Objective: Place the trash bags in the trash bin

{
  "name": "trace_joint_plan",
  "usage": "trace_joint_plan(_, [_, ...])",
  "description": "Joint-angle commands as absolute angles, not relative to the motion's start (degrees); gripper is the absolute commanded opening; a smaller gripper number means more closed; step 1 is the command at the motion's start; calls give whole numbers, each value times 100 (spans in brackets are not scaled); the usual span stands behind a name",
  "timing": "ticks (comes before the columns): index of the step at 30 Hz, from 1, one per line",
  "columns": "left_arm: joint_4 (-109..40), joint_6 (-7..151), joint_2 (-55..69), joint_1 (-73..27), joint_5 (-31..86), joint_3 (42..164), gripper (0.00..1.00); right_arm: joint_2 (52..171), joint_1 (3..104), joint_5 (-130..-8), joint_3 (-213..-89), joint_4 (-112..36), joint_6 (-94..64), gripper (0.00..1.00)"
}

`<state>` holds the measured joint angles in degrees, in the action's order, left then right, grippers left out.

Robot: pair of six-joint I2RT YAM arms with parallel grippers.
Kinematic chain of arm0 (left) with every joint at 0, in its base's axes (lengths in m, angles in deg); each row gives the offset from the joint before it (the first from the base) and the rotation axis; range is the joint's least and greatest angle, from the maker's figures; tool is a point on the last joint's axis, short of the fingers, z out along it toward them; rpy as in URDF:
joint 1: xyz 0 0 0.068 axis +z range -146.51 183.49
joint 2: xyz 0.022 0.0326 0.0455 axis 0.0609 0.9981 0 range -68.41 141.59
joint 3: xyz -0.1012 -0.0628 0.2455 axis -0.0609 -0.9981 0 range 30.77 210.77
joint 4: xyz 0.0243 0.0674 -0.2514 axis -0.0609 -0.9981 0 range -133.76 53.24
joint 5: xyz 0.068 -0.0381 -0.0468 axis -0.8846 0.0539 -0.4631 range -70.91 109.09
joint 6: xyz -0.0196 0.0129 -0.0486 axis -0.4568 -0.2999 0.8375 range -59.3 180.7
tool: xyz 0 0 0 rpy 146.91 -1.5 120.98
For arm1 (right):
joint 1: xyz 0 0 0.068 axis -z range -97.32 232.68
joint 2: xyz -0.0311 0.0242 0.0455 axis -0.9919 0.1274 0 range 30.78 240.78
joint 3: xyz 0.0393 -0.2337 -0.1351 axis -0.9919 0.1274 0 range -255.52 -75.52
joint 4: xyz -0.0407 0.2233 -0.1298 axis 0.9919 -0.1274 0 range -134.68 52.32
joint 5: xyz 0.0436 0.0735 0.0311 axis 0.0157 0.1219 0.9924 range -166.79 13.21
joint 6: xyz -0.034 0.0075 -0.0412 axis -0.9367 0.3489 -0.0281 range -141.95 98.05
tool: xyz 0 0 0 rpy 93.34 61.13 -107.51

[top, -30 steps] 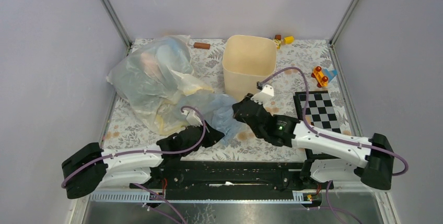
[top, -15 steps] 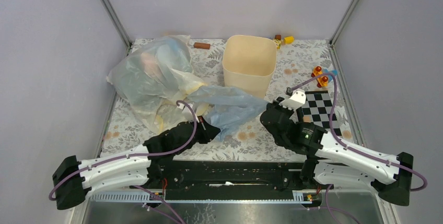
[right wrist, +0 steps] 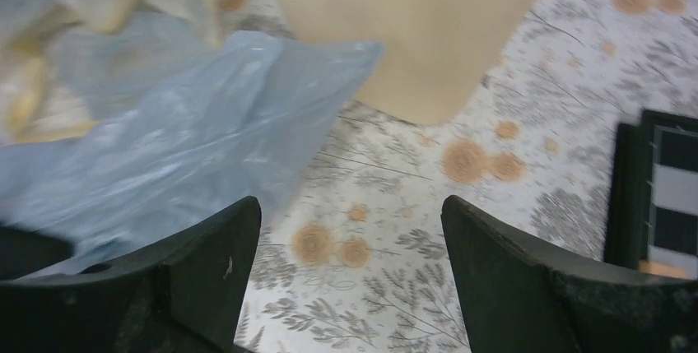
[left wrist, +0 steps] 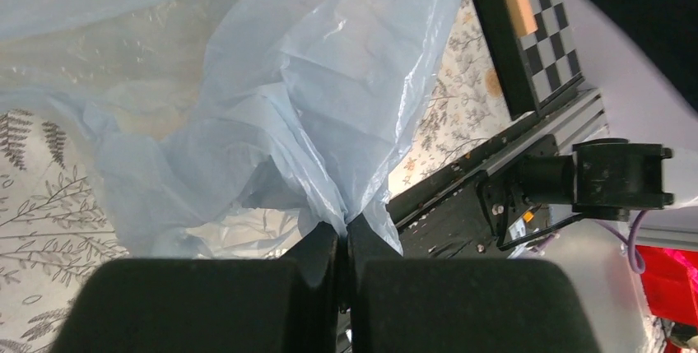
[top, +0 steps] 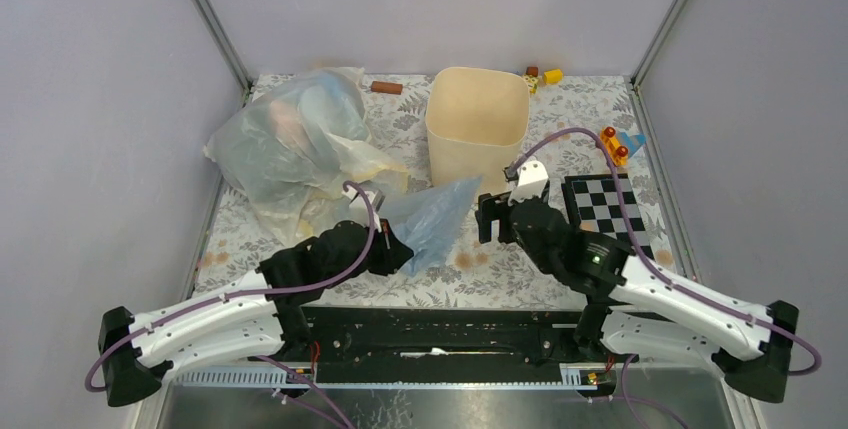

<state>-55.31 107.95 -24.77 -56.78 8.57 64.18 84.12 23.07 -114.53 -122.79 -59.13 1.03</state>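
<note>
The left gripper clamps the pale blue trash bag near the middle of the bench, just beside the trash bin. The right gripper, spread and empty, should pinch the bag's free corner so both can lift it over the rim.

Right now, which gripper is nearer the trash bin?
Right. The right gripper, open, sits just in front of the trash bin, well above its base, not touching. The left gripper, shut on the pale blue trash bag, is nearer the table's front edge, left of the bin.
</note>
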Motion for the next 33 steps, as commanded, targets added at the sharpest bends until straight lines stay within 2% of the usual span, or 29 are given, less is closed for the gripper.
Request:
trace_joint_plan(1, [-5706,10578,-2355,-5668,983,6514,1,7755,2327,-9962,-12185,-5189,-751,88])
trace_joint_plan(5, [-5677,10418,-2277,-5663,1123,6547,2,7710,2327,-9678,-12098,-4983,-787,95])
trace_joint_plan(13, [-5691,10381,-2352,-5663,1200,6401,2,8422,2333,-10461,-12130,-4560,526,99])
trace_joint_plan(19, [-5612,10390,-2354,-5666,1334,6257,2,8776,2336,-11078,-12004,-3997,1109,99])
trace_joint_plan(23, [-5608,10370,-2447,-5663,1335,6198,3,9099,2359,-11497,-12073,-3998,1507,94])
trace_joint_plan(26, [-5609,10368,-2502,-5663,1336,6182,3,9367,2406,-11472,-12082,-4010,1722,84])
trace_joint_plan(27, [-5617,10366,-2512,-5663,1319,6175,4,9445,2406,-11449,-12100,-4043,1811,76])
trace_joint_plan(29, [-5627,10355,-2515,-5663,1276,6179,4,9527,2414,-11406,-12123,-4128,1938,56])
trace_joint_plan(32, [-5696,10363,-2507,-5664,1045,6206,8,9409,2415,-11382,-12086,-4151,1993,19])
trace_joint_plan(33, [-5772,10418,-2520,-5663,867,6237,9,9318,2415,-11418,-12074,-4161,1995,9])
